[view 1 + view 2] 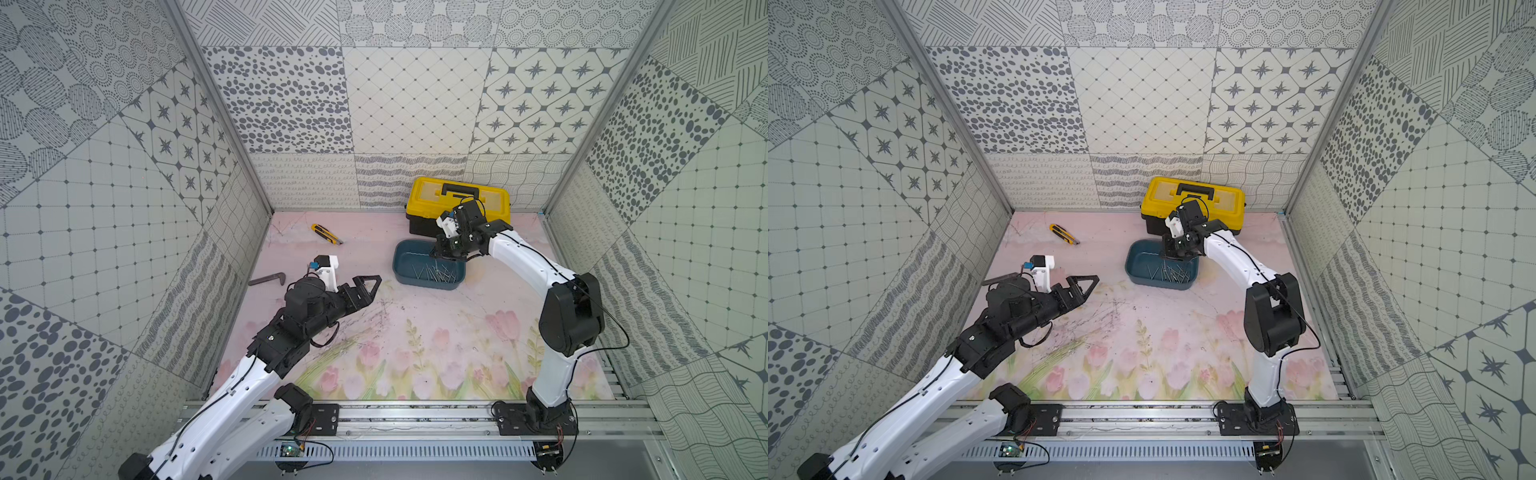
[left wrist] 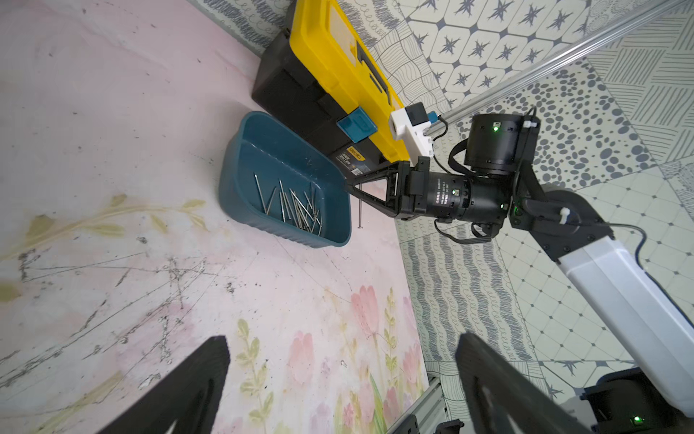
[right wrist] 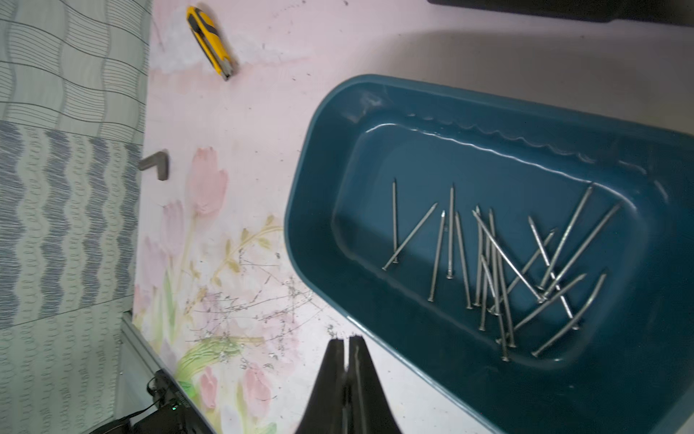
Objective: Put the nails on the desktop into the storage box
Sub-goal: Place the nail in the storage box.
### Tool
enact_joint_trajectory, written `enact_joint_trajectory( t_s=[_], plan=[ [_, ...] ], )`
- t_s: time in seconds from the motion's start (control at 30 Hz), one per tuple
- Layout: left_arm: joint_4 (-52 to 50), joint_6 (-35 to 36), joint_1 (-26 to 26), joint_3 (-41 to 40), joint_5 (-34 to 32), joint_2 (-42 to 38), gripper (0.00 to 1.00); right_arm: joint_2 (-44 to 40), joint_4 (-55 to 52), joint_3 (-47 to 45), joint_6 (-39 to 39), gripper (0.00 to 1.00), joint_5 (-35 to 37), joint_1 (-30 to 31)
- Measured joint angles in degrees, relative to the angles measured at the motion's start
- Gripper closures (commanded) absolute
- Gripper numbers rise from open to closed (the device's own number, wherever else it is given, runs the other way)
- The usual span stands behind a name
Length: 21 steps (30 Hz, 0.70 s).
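The right jaws are closed together, empty, and one nail (image 2: 359,204) lies on the desktop just beside the storage box (image 2: 233,188) rim. The other nails (image 3: 488,263) lie loose inside the box, below and beside those jaws. The left jaws stand wide apart, empty, above the bench (image 1: 415,332), well apart from the box.
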Motion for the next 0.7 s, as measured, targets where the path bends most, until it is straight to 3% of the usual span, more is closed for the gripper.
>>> enact_joint_trajectory(
  t_s=[0.3,0.7],
  plan=[
    [-10.1,0.4,0.3,-0.1,-1.7,-0.4,0.0,5.4,-1.4,3.2,-4.4,1.0,7.5,-0.5],
    [-16.4,1.6,0.5,0.6,-1.2,-0.9,0.0,9.8,-2.3,3.8,-7.2,0.97,14.1,-2.0]
  ],
)
